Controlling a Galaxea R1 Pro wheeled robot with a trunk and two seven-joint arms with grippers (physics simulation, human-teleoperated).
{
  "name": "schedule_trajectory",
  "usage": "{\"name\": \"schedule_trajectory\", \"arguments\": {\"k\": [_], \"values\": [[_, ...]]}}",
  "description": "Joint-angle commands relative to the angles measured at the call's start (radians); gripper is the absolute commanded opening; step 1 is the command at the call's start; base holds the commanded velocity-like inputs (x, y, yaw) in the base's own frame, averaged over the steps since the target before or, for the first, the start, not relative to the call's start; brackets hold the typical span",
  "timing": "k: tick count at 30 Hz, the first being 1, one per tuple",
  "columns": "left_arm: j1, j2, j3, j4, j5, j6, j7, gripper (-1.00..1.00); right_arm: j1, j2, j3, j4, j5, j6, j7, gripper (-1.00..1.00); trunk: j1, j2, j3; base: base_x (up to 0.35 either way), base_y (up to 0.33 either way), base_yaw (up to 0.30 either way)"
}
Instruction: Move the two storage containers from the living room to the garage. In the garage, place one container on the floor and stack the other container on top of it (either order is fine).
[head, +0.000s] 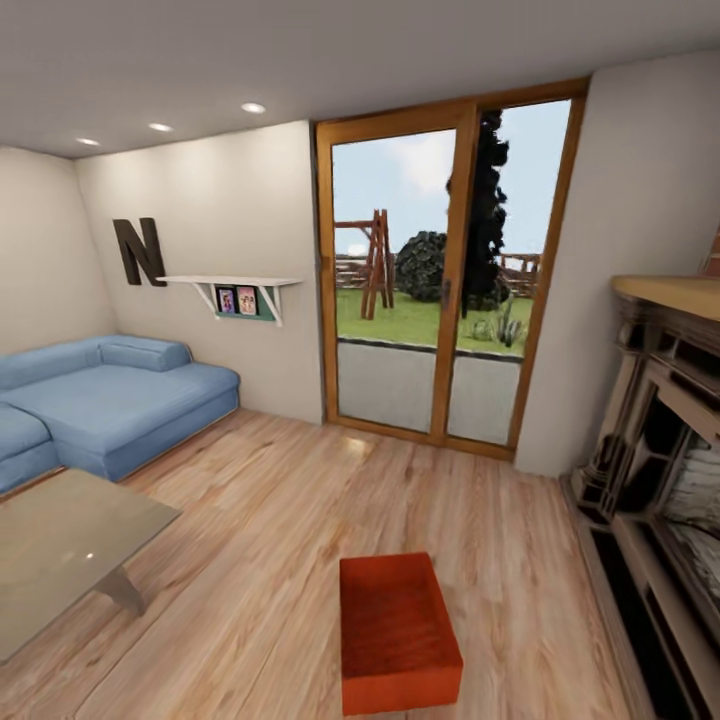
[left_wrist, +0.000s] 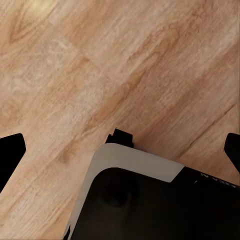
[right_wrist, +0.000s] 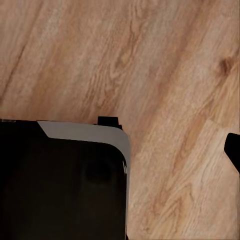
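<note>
One orange-red storage container (head: 396, 630) sits on the living room's light wood plank floor (head: 260, 520), low in the centre of the head view, open side up and apart from the furniture. In the left wrist view my left gripper (left_wrist: 120, 152) is open, its black fingertips (left_wrist: 10, 155) spread wide over bare planks. My right gripper (right_wrist: 120, 150) hangs over planks too, open, with one fingertip (right_wrist: 233, 150) showing at the picture's edge. Neither gripper holds anything. The garage is out of view.
A blue sofa (head: 110, 400) and a glass coffee table (head: 60, 560) stand at the left. The ornate fireplace (head: 660, 450) lines the right wall. Wood-framed glass doors (head: 440, 270) are straight ahead. My dark base (left_wrist: 150, 200) shows beneath both wrists.
</note>
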Motion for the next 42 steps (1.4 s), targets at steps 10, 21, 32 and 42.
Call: {"name": "schedule_trajectory", "arguments": {"k": [10,21,32,42], "values": [[-0.001,0.0,0.004,0.0,0.002,-0.003,0.001,1.0,-0.001,0.0,0.008,0.003,-0.01,-0.006,0.0,1.0,0.001,-0.001,-0.001,0.315,-0.102,0.263],[-0.001,0.0,0.004,0.001,0.002,-0.004,0.001,1.0,-0.001,-0.002,0.011,0.003,-0.008,-0.005,0.002,1.0,0.001,-0.001,-0.001,0.315,-0.102,0.041],[-0.001,-0.001,0.003,0.0,0.002,-0.005,0.001,1.0,-0.001,-0.003,0.014,0.003,-0.008,-0.005,0.009,1.0,0.001,-0.001,-0.001,0.303,-0.125,0.0],[-0.001,-0.002,0.003,0.0,0.002,-0.012,0.001,1.0,-0.001,-0.001,0.009,0.003,-0.014,-0.006,0.003,1.0,0.001,-0.001,-0.001,0.263,-0.175,-0.057]]}}
